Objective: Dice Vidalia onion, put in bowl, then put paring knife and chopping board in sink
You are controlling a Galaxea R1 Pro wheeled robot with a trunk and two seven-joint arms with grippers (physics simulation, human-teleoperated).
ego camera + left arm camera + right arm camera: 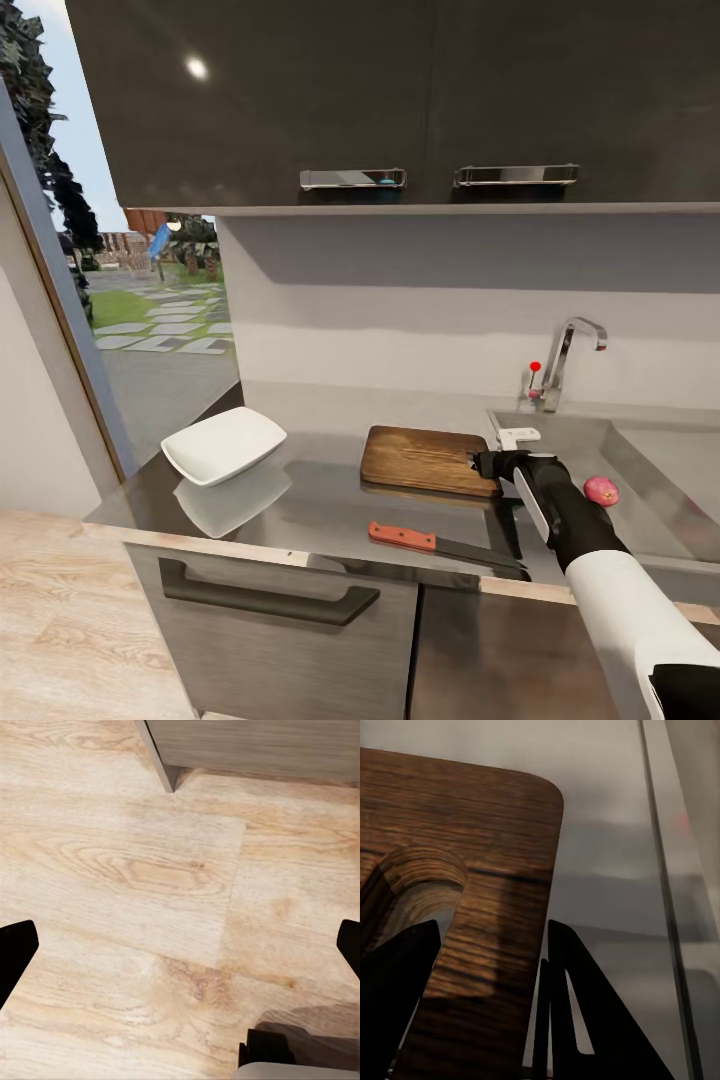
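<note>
1. While the right claw sits at the chopping board's end nearest the sink, its two dark fingers straddle the strip of wood beside the slot handle hole; they are parted around that edge, and whether they press on it I cannot tell.
2. Lying flat on the tabletop, the board rests toward the back edge, just beside the sink's drainboard.
3. Nearer the front edge lies the paring knife, orange-red handle pointing toward the bowl, dark blade toward the sink, apart from the board.
4. Toward the tabletop's window-side end stands the white bowl, well apart from the board.
5. Down in the sink basin rests the Vidalia onion, pinkish and round, beyond the right arm.
6. At the sink's back edge stands the chrome tap with its red knob.
7. Over the wooden floor, the left claw hangs released, fingertips wide apart.
</note>
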